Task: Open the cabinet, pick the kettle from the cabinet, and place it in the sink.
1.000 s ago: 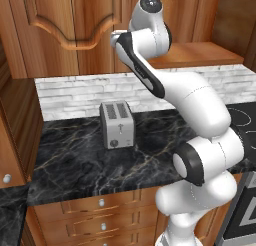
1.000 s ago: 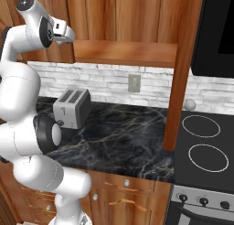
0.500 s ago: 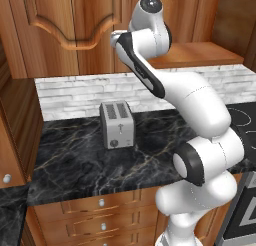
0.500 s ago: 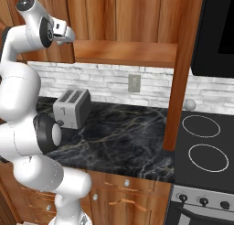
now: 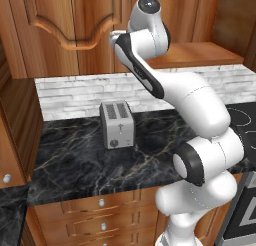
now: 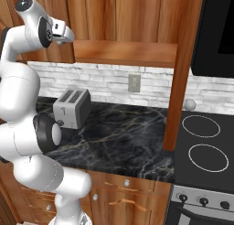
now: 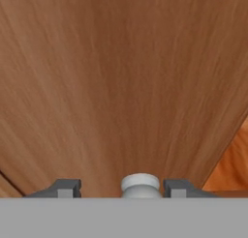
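Two fingertips of our claw [image 7: 117, 188] stand apart around the round silver knob [image 7: 140, 184] of the closed cabinet [image 7: 121, 87]; first step; next we must clamp and pull.

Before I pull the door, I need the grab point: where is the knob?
In the hand view the knob sits low at centre on the cabinet door, between the claw's two fingertips.

No text or label can be read anywhere
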